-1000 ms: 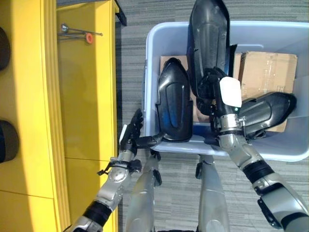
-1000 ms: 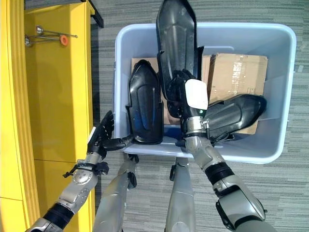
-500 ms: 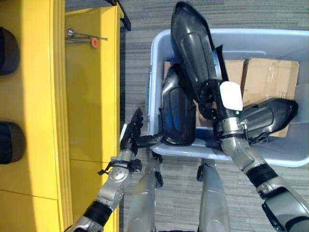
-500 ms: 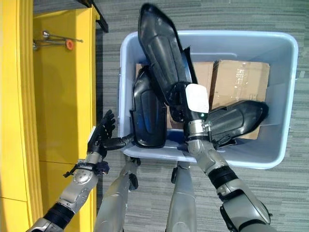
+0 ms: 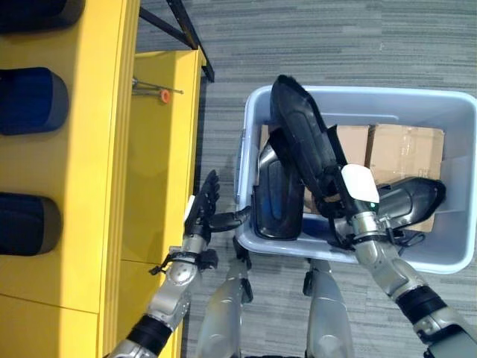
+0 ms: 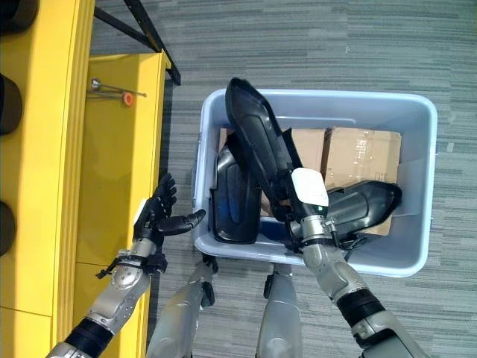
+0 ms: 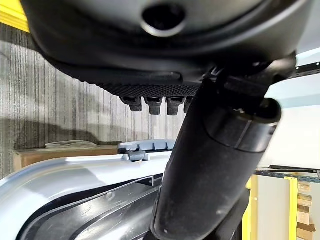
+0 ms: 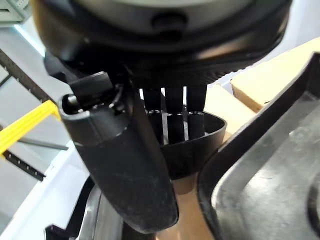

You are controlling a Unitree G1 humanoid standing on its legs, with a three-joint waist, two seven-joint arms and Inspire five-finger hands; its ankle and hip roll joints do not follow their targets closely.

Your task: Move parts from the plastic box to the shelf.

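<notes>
Lifting one black part (image 6: 261, 153) out of the plastic box (image 6: 417, 257), right hand (image 6: 298, 205) curled round it; left hand (image 6: 158, 215) spread, empty; two remain inside, some already shelved.

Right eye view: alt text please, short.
The right hand grips a long black part, lifted tilted above a grey plastic box on the floor. Two more black parts and cardboard lie in the box. The left hand is open between the box and a yellow shelf.
</notes>
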